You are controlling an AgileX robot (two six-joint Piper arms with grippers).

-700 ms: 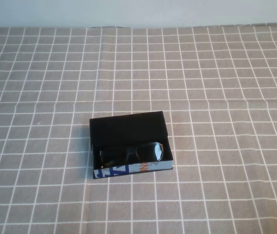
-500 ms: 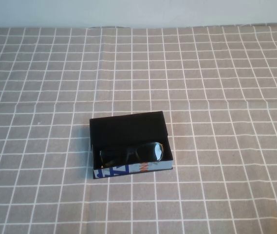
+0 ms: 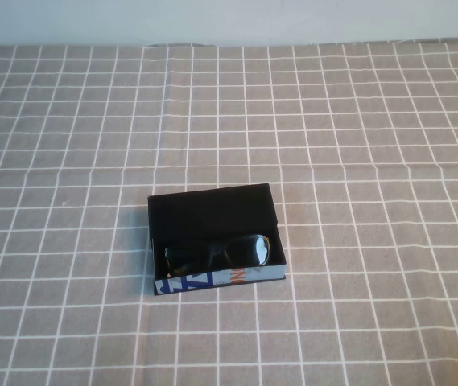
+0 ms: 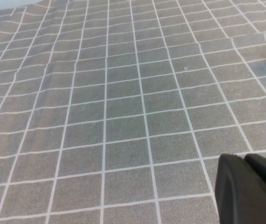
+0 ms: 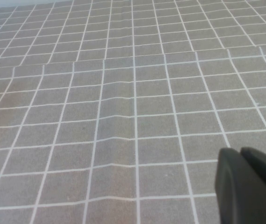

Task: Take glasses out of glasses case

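The glasses case, a small open black box with a front edge printed white, blue and orange, lies at the middle of the table in the high view. The black-framed glasses lie inside it along the front wall, lenses shiny. Neither arm shows in the high view. My left gripper shows in the left wrist view with its two dark fingers pressed together, empty, over bare cloth. My right gripper shows in the right wrist view, also shut and empty over bare cloth. The case is in neither wrist view.
A grey tablecloth with a white grid covers the whole table. A pale wall runs along the far edge. The cloth has slight wrinkles in the right wrist view.
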